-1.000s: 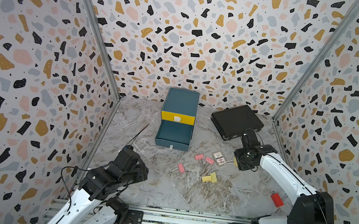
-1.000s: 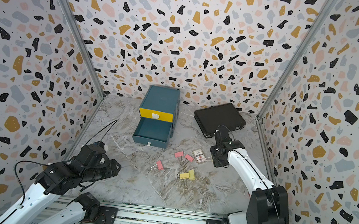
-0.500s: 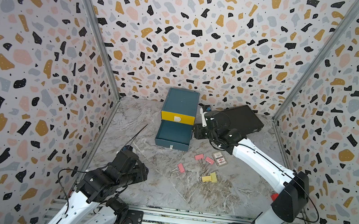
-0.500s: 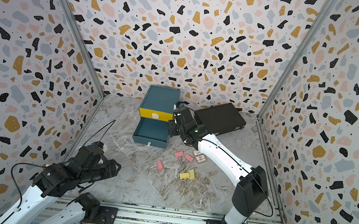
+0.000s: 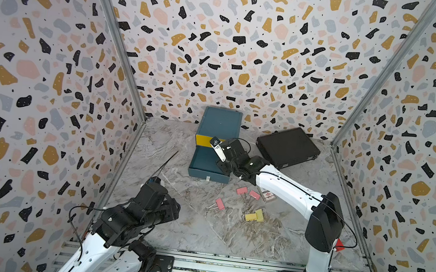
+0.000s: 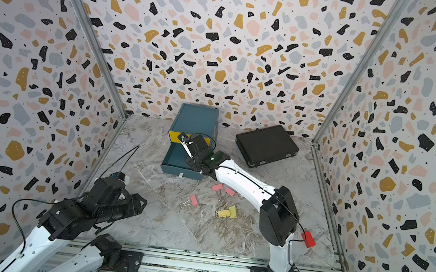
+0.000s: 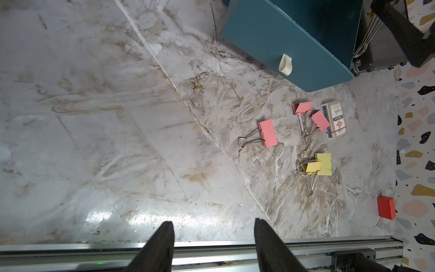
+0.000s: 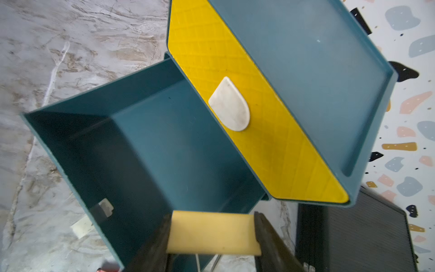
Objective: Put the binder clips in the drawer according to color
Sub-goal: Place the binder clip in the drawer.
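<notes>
Right fingers (image 8: 270, 242) clamp a pale yellow binder clip (image 8: 211, 232) above the right edge of the pulled-out teal drawer (image 8: 70, 146). The yellow drawer front (image 8: 200, 47) above it is shut. Left fingers (image 7: 160, 247) are spread and empty, near left. Step: delivering the yellow clip. Next move probably needs the yellow drawer opened first. Pink clips (image 7: 268, 133) lie on the worktop (image 7: 94, 117).
</notes>
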`<state>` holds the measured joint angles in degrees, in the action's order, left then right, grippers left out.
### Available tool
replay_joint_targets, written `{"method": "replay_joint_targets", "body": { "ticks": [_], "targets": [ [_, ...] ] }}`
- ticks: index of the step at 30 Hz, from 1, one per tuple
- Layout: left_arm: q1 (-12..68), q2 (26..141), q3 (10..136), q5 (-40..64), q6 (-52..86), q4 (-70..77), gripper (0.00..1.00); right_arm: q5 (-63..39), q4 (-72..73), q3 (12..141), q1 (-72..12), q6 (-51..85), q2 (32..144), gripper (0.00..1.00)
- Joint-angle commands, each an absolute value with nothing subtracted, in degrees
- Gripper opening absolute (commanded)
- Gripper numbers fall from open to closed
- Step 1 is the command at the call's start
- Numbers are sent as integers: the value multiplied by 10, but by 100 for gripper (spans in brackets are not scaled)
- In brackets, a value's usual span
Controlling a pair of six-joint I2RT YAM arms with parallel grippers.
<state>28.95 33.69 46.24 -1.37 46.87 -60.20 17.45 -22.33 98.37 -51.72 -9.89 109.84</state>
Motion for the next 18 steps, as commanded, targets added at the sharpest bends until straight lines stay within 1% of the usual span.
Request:
{"method": "replay_joint_targets", "body": {
  "ticks": [1,7,10,11,12,16,18],
  "targets": [
    [291,333,461,-11,473,-595,58,189,-228,1026,-528,-134,1107,11],
    [291,333,466,-11,475,-596,58,185,-248,1046,-533,-139,1141,11],
    [291,334,466,-11,474,-597,58,183,-262,1052,-534,-135,1150,18],
    [291,334,466,-9,474,-596,59,182,-265,1053,-534,-132,1151,21],
    [291,334,465,-7,474,-594,59,183,-268,1053,-535,-129,1151,28],
    [291,335,464,-2,475,-587,59,185,-273,1048,-535,-108,1136,64],
    [291,336,465,-1,475,-584,60,184,-273,1041,-535,-94,1115,74]
  ]
}}
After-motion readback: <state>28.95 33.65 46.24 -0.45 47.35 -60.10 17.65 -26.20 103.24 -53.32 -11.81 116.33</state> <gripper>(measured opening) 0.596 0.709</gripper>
